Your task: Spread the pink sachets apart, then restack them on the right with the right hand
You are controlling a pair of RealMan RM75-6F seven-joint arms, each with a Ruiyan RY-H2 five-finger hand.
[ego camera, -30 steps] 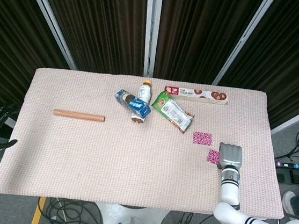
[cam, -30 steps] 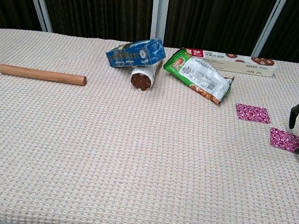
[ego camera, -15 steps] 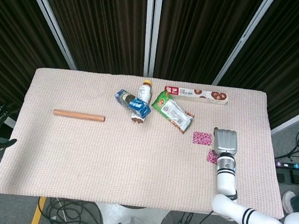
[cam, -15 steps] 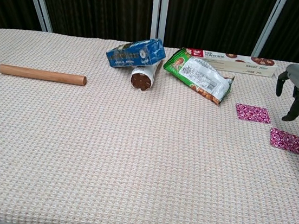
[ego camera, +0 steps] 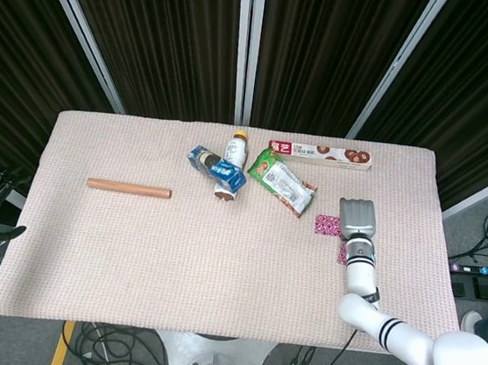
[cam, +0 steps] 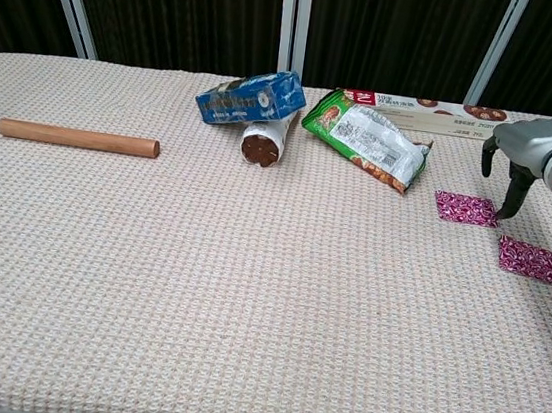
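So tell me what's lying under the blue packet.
The blue packet lies across a bottle on its side, brown end toward the chest camera, cap poking out behind. The bottle's middle is covered, so its label there can't be read.

A table [ego camera: 130, 258] covered in a pale pink waffle-weave cloth [cam: 244, 303] stands before dark pleated curtains [ego camera: 173, 33] divided by slanting pale metal frame bars [ego camera: 77, 23]. Grey floor [ego camera: 14, 341] shows around the table, with black cables [ego camera: 110, 348] coiled beneath its near edge and a power strip [ego camera: 485, 270] with plugged leads at the right. Lighting is even and flat.
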